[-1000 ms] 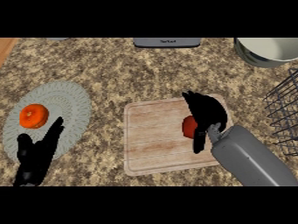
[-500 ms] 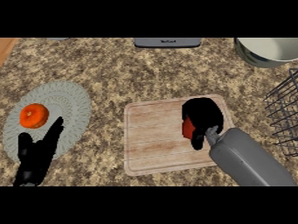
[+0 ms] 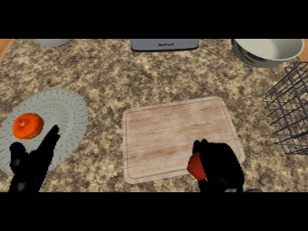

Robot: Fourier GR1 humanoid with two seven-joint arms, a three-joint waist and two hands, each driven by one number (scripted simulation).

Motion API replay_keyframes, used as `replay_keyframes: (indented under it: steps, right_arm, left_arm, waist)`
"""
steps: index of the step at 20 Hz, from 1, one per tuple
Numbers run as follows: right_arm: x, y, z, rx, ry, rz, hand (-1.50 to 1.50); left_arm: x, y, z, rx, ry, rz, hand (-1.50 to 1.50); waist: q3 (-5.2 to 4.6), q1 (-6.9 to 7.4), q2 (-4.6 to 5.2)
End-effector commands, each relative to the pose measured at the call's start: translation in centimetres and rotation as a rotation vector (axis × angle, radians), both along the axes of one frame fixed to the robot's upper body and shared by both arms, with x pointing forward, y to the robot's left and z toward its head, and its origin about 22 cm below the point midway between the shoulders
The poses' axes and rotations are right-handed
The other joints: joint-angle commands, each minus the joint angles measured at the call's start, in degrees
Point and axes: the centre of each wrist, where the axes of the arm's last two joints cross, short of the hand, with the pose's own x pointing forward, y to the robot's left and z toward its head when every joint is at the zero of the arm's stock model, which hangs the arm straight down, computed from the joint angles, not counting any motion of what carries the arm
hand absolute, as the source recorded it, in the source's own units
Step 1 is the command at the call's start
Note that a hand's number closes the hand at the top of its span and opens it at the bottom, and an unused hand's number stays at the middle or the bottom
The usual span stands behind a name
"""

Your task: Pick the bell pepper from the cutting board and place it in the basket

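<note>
The right hand [image 3: 219,167] was curled round the pepper [image 3: 195,166] over the board's [image 3: 173,131] near right corner, gripping it. Only a red sliver of the pepper showed, at the hand's left side; the fingers covered the rest, so its long axis and which way it pointed could not be read. The forearm was cut off at the lower edge of the view. The basket [image 3: 301,113] stood at the counter's [image 3: 149,72] right edge, well apart from the hand and partly cut off. The left hand [image 3: 31,162] rested open, fingers up, at the counter's near left, over the near edge of a round mat [image 3: 66,108] that carried an orange fruit [image 3: 28,126]. A bowl [image 3: 268,50] sat at the far right corner.
</note>
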Motion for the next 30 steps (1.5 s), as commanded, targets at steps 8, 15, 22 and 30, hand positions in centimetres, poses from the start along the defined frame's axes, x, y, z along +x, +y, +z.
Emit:
replay_keyframes:
  steps: [8,15,22,30]
  right_arm:
    - [-8.6,-0.7,5.3,0.347,-0.269,-0.166,1.5]
    - [-10.5,-3.4,15.2,0.798,-0.62,-0.255,1.5]
    - [-10.6,-6.2,18.4,0.752,-0.749,-0.377,1.5]
    - [-6.7,-8.2,21.1,0.753,-0.844,-0.485,1.5]
  left_arm:
    - [-1.8,-0.1,-2.5,-0.015,0.124,0.026,0.0]
    - [-1.4,-0.7,-1.5,-0.028,0.119,0.002,0.0]
    - [-1.5,0.7,-1.9,-0.02,0.126,0.036,0.0]
    - [-1.4,-0.2,-1.6,-0.006,0.094,0.02,0.0]
  waist:
    - [-0.61,-0.44,0.99]
    - [-0.65,0.07,1.15]
    - [-0.77,-0.42,1.16]
    - [-0.71,0.64,1.33]
